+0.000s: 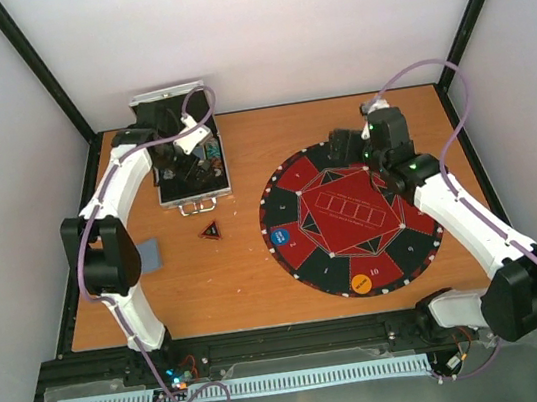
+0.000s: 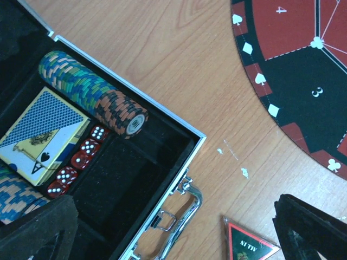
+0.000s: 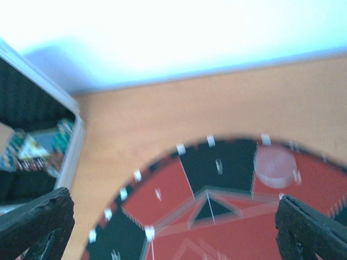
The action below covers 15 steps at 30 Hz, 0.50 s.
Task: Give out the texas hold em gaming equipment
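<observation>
The open metal case (image 1: 219,168) stands at the back left. In the left wrist view it holds a roll of poker chips (image 2: 92,92), a deck of playing cards (image 2: 40,135) and red dice (image 2: 76,162). My left gripper (image 1: 182,161) hovers over the case, open and empty (image 2: 173,238), above the case handle (image 2: 181,214). My right gripper (image 1: 349,143) is open and empty (image 3: 173,238) over the far edge of the round red-and-black mat (image 1: 351,214). A blue disc (image 1: 280,239) and an orange disc (image 1: 362,283) lie on the mat. A pale round disc (image 3: 275,165) lies near the right finger.
A black triangular token (image 1: 210,231) lies on the table between case and mat; it also shows in the left wrist view (image 2: 246,246). A grey-blue flat piece (image 1: 148,254) lies by the left arm. The right wrist view is blurred.
</observation>
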Each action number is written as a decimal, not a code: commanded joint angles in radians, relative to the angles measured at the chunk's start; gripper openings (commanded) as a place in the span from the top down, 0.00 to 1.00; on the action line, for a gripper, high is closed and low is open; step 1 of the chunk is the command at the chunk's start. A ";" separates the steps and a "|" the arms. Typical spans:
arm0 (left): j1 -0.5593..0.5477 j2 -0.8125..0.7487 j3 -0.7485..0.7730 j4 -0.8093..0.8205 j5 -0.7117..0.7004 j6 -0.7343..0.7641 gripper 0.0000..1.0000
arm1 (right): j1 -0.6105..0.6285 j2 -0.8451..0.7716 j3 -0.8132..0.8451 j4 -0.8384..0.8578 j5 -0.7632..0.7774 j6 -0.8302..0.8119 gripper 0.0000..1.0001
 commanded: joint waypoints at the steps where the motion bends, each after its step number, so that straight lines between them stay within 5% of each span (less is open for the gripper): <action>1: 0.019 -0.045 0.046 -0.050 -0.040 -0.009 0.00 | 0.006 -0.003 0.037 0.436 -0.036 -0.195 0.00; 9: 0.154 -0.038 0.053 -0.126 -0.020 0.077 0.00 | 0.007 0.050 0.068 0.453 -0.351 -0.377 0.00; 15: 0.238 -0.034 -0.022 -0.126 0.094 0.542 0.03 | 0.003 0.088 0.039 0.471 -0.373 -0.407 0.00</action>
